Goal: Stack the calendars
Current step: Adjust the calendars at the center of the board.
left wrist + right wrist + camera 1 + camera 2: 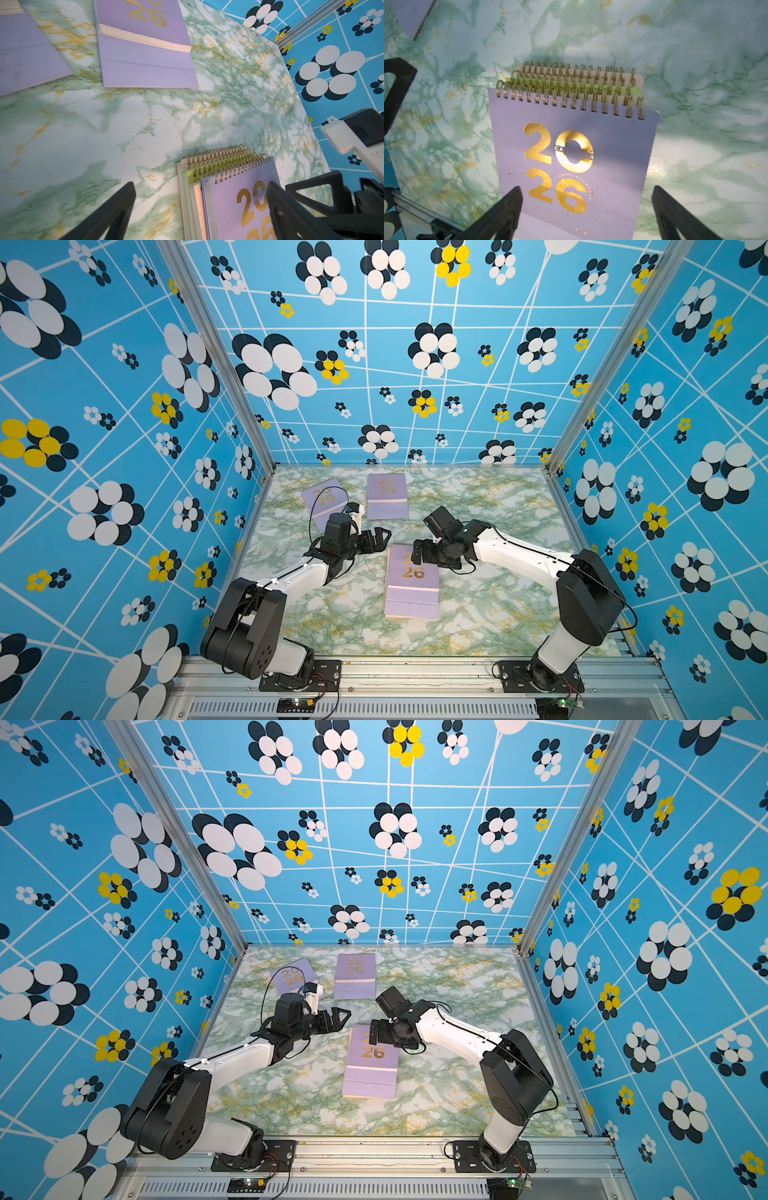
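A stack of calendars (411,589), lilac over peach and yellow-green covers, lies mid-desk (498,506). Near the far edge lie a straight lilac calendar (387,497) and a skewed lilac calendar (322,502). The left tool (380,536) gapes wide beside the stack's spiral end. The right tool (586,190) is spread wide above it. Both are empty.

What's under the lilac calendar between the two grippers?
Under the lilac calendar, three more lie stacked, only their spiral edges showing: an upper peach calendar, then a yellow-green calendar, then a bottom peach calendar. Their covers are hidden.
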Robot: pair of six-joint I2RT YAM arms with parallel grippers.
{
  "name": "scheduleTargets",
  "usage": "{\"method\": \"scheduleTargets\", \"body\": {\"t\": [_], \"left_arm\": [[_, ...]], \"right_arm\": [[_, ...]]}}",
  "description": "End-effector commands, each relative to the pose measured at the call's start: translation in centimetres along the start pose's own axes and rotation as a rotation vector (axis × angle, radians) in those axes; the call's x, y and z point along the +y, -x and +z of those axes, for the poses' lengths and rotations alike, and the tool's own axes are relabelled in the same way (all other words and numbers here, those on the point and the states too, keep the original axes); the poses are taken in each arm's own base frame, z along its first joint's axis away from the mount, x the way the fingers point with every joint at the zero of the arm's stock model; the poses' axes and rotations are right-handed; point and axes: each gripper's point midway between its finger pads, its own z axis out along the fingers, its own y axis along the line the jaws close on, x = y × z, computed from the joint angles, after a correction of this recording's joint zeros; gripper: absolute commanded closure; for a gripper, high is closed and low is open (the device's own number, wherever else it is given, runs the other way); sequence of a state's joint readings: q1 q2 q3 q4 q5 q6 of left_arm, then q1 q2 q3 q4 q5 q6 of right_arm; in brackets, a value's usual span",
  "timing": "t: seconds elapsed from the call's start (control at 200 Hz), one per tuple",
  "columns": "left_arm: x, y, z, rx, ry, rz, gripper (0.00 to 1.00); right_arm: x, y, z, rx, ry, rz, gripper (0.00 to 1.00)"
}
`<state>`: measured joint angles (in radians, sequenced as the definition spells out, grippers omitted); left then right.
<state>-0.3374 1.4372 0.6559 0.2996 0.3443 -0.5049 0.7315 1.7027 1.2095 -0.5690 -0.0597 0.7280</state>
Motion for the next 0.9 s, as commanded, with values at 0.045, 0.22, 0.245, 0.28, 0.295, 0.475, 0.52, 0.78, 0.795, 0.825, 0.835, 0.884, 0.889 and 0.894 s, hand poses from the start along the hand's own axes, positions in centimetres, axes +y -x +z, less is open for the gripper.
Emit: {"method": "scheduleTargets", "body": {"t": [0.045,0.22,0.245,0.28,0.295,0.475,0.52,0.78,0.795,0.825,0.835,0.884,0.889,0.894], "left_arm": [[-0.4,1.2,-0.2,-0.017,-0.013,0.024,0.0],[-0.5,1.1,-0.3,-0.015,-0.012,0.026,0.0],[-0.4,1.2,-0.3,-0.015,-0.011,0.024,0.0],[-0.4,1.2,-0.3,-0.017,-0.011,0.026,0.01],[-0.5,1.3,-0.3,-0.017,-0.011,0.025,0.0],[-0.4,1.3,-0.2,-0.016,-0.01,0.024,0.0],[-0.4,1.3,-0.2,-0.017,-0.012,0.023,0.01],[-0.3,1.2,-0.2,-0.015,-0.012,0.023,0.01],[-0.3,1.2,-0.2,-0.014,-0.013,0.023,0.0],[-0.3,1.2,-0.2,-0.014,-0.013,0.024,0.01],[-0.3,1.2,-0.2,-0.014,-0.013,0.024,0.0],[-0.3,1.2,-0.2,-0.016,-0.013,0.023,0.01],[-0.3,1.2,-0.2,-0.016,-0.014,0.024,0.01],[-0.3,1.2,-0.2,-0.016,-0.014,0.024,0.0]], "right_arm": [[-0.4,0.3,0.9,0.011,-0.033,-0.015,0.01],[-0.1,0.5,1.6,0.019,-0.026,-0.018,0.01],[-0.1,0.5,1.7,0.021,-0.026,-0.018,0.01],[0.0,0.6,1.7,0.018,-0.02,-0.018,0.01],[0.1,0.6,1.7,0.019,-0.019,-0.018,0.01],[0.7,1.0,1.6,0.019,-0.001,-0.028,0.01],[0.8,1.0,1.6,0.021,-0.001,-0.028,0.02],[1.3,1.3,1.6,0.015,0.019,-0.021,0.02],[1.3,1.3,1.6,0.015,0.02,-0.021,0.02],[1.3,1.2,1.6,0.018,0.02,-0.02,0.01],[1.3,1.3,1.6,0.016,0.021,-0.021,0.02],[1.4,1.3,1.6,0.016,0.024,-0.02,0.01],[1.4,1.3,1.6,0.016,0.024,-0.02,0.01],[1.4,1.3,1.6,0.016,0.024,-0.02,0.01]]}}
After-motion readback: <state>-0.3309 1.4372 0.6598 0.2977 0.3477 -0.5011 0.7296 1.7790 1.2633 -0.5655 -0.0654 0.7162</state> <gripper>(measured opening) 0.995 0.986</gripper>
